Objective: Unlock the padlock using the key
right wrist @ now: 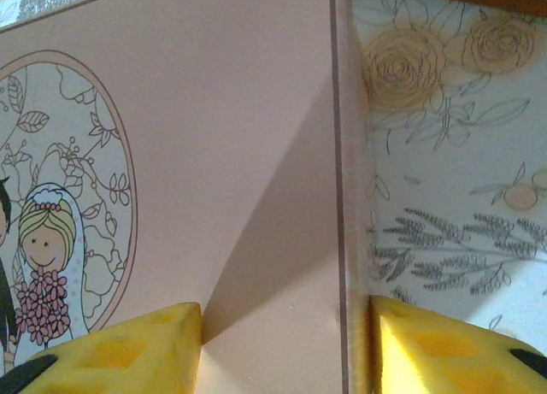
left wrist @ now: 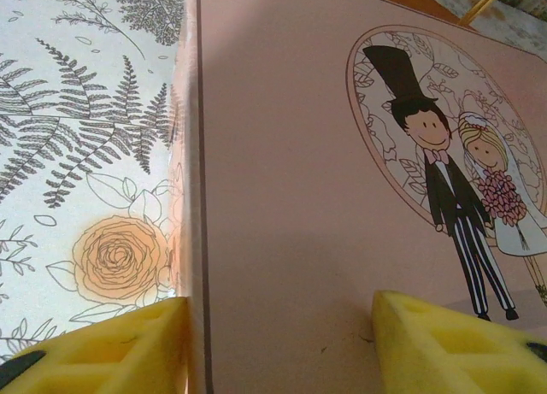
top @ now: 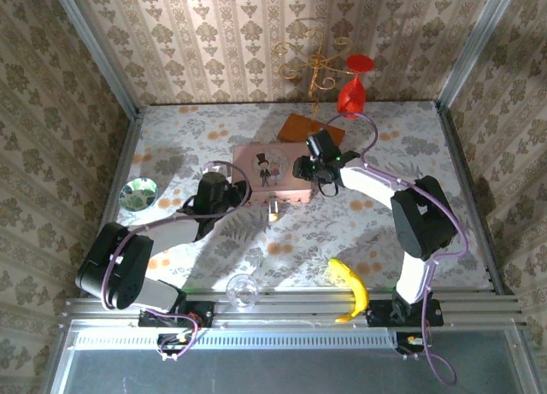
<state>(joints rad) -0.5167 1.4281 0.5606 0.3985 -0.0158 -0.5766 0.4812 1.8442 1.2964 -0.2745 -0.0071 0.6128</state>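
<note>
Left gripper point(left wrist: 273, 351): astride the box's point(left wrist: 282, 197) left edge. One yellow finger point(left wrist: 111, 347) is out over the cloth point(left wrist: 85, 112), hard by the side wall, and the other is above the lid. The fingers are apart, with nothing pinched that I can see.
Padlock point(top: 274, 208): at the middle of the box's near side, low by the cloth, between the two grippers and on the arms' side of the box.
Right gripper point(right wrist: 286, 351): the mirror of the left, astride the box's right edge, with one finger over the lid and one outside the wall. The fingers are apart, and no clamp can be seen.
Why so, as I judge: an arm at each end would pin the box so it cannot slide, leaving the padlock's side free. The unlocking looks not yet begun.
Bowl point(top: 138, 193): far left, well apart from the box. It has a shiny inside, and I cannot tell what is in it.
Glass point(top: 243, 290): clear, near the arm bases, seemingly empty.
Box as container: lid down, so the inside is hidden.
Goblet point(top: 353, 91): red, at the back right. Its contents are too small to tell.
Banana point(top: 350, 289): lies loose by the right arm's base, apart from the job.
</note>
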